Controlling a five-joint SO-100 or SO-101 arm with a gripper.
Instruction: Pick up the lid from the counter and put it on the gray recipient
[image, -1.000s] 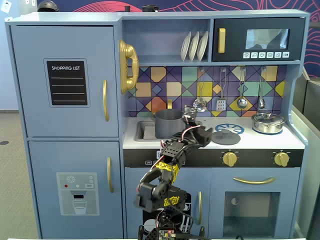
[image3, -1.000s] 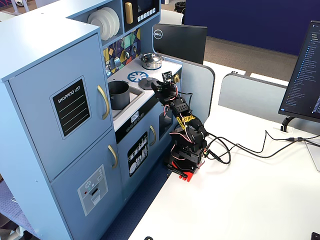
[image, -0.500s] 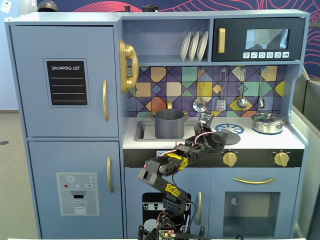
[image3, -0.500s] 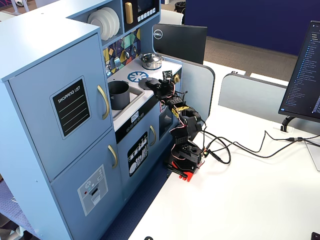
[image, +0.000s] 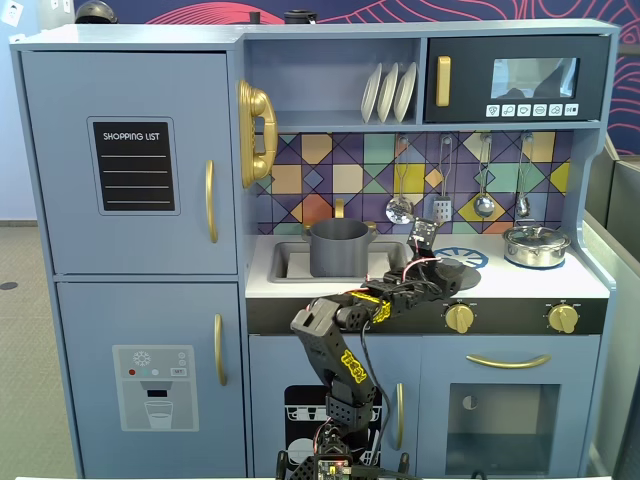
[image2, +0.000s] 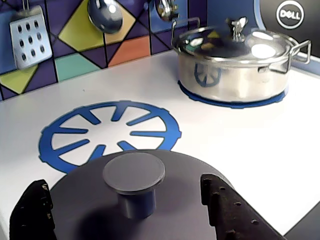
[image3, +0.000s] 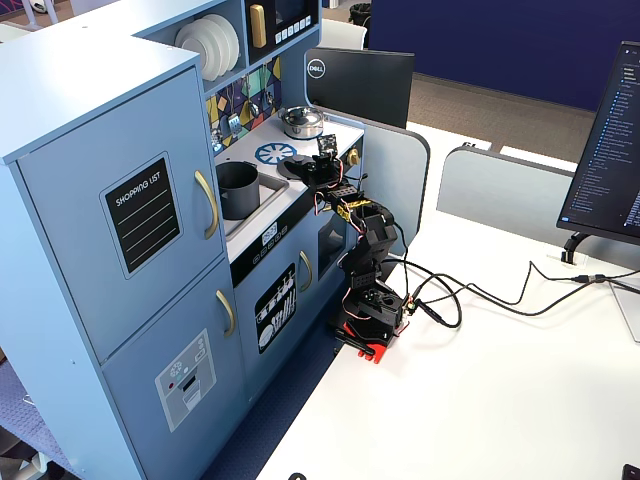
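while the lid (image2: 150, 200) lies flat on the white counter (image2: 240, 145) beside the blue burner ring (image2: 107, 132), gripper (image2: 130, 210) spread wide, jaws straddling its knob without contact, gray recipient (image: 339, 247) in the sink

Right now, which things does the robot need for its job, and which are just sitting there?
For the job:
- lid
- gray pot
- gripper, open around the lid's knob

Just sitting there:
- shiny silver pot
- hanging spoons
- white plates
- yellow phone
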